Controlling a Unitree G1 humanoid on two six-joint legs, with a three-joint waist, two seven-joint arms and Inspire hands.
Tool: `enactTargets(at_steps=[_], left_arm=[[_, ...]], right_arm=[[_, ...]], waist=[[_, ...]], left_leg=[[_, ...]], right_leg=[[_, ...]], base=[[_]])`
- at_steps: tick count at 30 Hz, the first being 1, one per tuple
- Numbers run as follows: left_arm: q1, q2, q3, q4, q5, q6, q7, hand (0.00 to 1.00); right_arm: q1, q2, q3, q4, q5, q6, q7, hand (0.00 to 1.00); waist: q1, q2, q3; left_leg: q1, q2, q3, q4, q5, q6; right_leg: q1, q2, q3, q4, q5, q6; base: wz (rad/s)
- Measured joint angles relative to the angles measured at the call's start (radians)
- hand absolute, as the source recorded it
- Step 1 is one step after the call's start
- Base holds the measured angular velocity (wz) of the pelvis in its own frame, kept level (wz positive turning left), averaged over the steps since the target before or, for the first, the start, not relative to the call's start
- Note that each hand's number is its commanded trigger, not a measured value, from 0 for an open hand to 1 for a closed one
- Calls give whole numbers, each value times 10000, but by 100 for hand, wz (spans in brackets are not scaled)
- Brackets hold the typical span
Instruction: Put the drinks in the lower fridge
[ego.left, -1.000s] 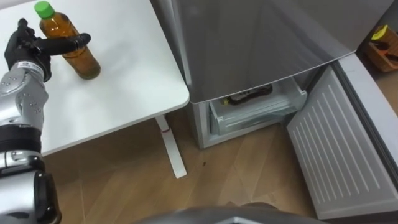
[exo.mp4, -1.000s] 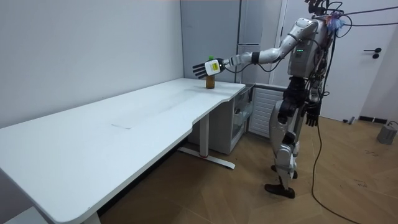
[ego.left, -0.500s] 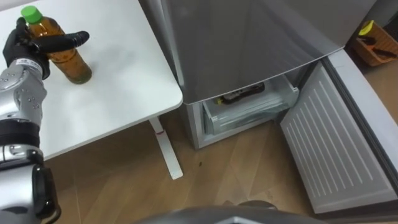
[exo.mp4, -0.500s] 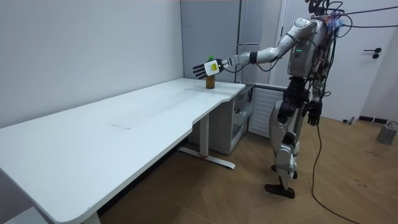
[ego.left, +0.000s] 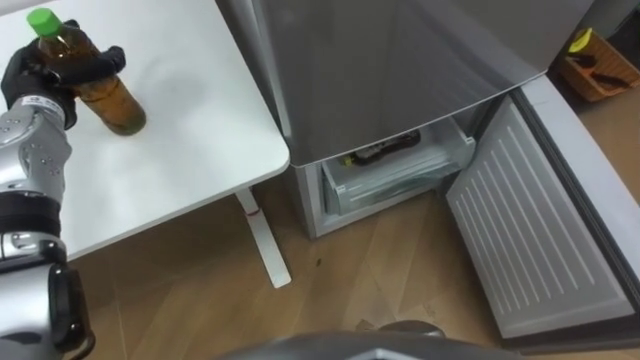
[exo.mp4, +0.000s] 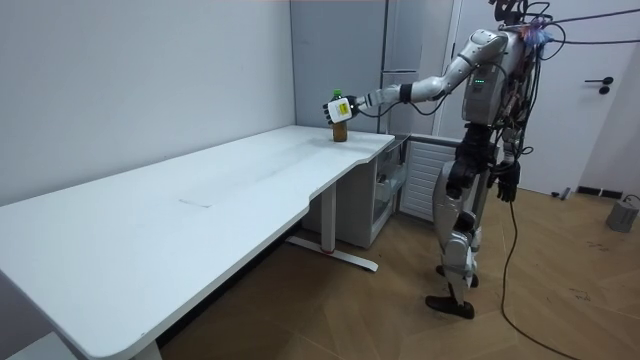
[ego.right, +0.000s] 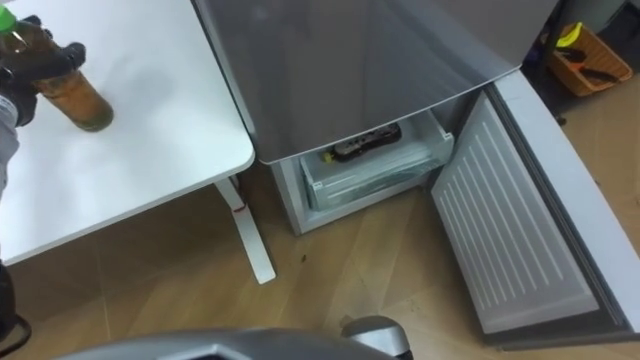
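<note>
One bottle (ego.left: 112, 103) stands at 10 o'clock on the surface (ego.left: 185, 140), left robot hand (ego.left: 28, 80) curled round it, ready for carrying to the open lower fridge (ego.left: 400, 176).

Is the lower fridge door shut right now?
No, the lower fridge door stands swung wide open, exposing a clear drawer with a dark item lying in it.

left arm stretched out toward ten o'clock, left hand (ego.left: 32, 76) curled round the bottle (ego.left: 112, 100), while the right hand (exo.mp4: 510, 184) hangs beside the hip.
</note>
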Motion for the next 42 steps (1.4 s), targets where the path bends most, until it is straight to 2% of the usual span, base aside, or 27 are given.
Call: enactTargets(at_steps=[11, 17, 22, 29, 31, 34, 36, 38, 41, 42], left_arm=[[0, -3, -11, 147, 15, 2, -146, 100], [0, -6, -36, 185, 207, 7, -144, 100], [0, -6, -45, 175, 200, 10, -143, 100], [1, -32, -118, 50, 177, 8, -93, 100], [3, -241, -238, -466, 204, 8, -50, 100], [9, -524, -258, -1134, 185, 5, -27, 100], [83, -586, -438, -1599, 181, 4, -25, 100], [359, -640, -463, -2405, 72, 2, -56, 100], [980, -770, -482, -3781, -201, -31, -83, 100], [1267, -918, -481, -4377, -257, -39, -84, 100]], right_arm=[[-4, 1, 14, 9, 0, -44, -3, 0], [-6, 6, 16, 38, 0, -122, -1, 0], [-36, 8, 73, 82, 18, -114, 2, 0], [-448, 7, 232, 100, 2, -141, 124, 0], [-545, 12, 238, 52, 6, -270, 116, 0], [-727, 16, 245, 49, 21, -380, 73, 0], [-805, 16, 518, 60, 10, -490, 62, 0], [-929, 16, 792, 100, 4, -591, 14, 0], [-942, 14, 1016, 104, 51, -638, -1, 0], [-896, 18, 1071, 87, 56, -601, 4, 0]], waist=[[-17, -55, -23], [-17, -42, -10], [37, 36, 42], [15, 68, 31], [49, 59, 26], [265, 58, 26], [278, 55, 26], [317, 58, 27], [335, 53, 28], [358, 46, 32]], left_leg=[[-79, 7, 13, 31, -4, -6], [-75, 7, -39, 38, -4, -6], [-104, 7, -88, 3, -5, -7], [-154, -7, -316, 29, -3, -8], [-303, -46, -572, 137, -1, -4], [-300, -50, -715, 204, -1, -4], [-270, -51, -826, 234, 0, -4], [-268, -50, -869, 238, 1, -6], [-234, -67, -1084, 297, 2, -4], [-248, -78, -1113, 311, 3, -3]], right_leg=[[2, -2, -23, 7, 1, -1], [33, 0, -49, 11, 7, -5], [43, 1, -112, 3, 10, -6], [39, -21, -286, -6, 10, -7], [31, -80, -513, -6, 10, -7], [118, -91, -637, -20, 10, -6], [218, -107, -790, -25, 10, -6], [243, -105, -787, -29, 10, -7], [390, -134, -1004, -28, 7, -7], [398, -147, -1031, -34, 4, -4]], base=[[0], [0], [2], [8], [26], [12], [22], [11], [18], [8]])
